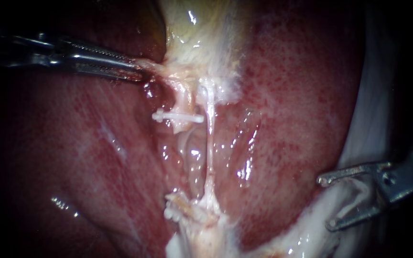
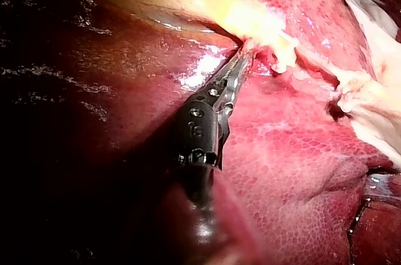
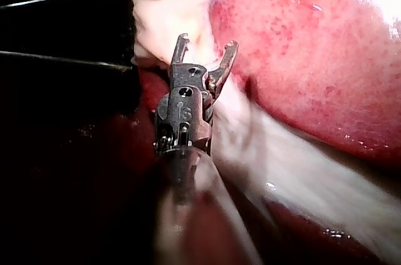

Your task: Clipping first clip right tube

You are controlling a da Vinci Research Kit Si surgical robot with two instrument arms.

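You'll find the right tube (image 1: 210, 138) mid-frame beside the clip (image 1: 178, 116), thin, soft, likely slick, so take its bare middle gently; right instrument (image 1: 326, 203) gapes lower right, left instrument (image 1: 137, 71) pinches tissue (image 1: 153, 66) upper left.

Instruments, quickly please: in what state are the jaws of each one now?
Left instrument: jaws shut on pale tissue beside the gallbladder.
Right instrument: jaws open, gripping nothing.

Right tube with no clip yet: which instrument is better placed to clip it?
Probably the right: the right instrument is open and free, while the left instrument is shut on tissue beside the gallbladder.
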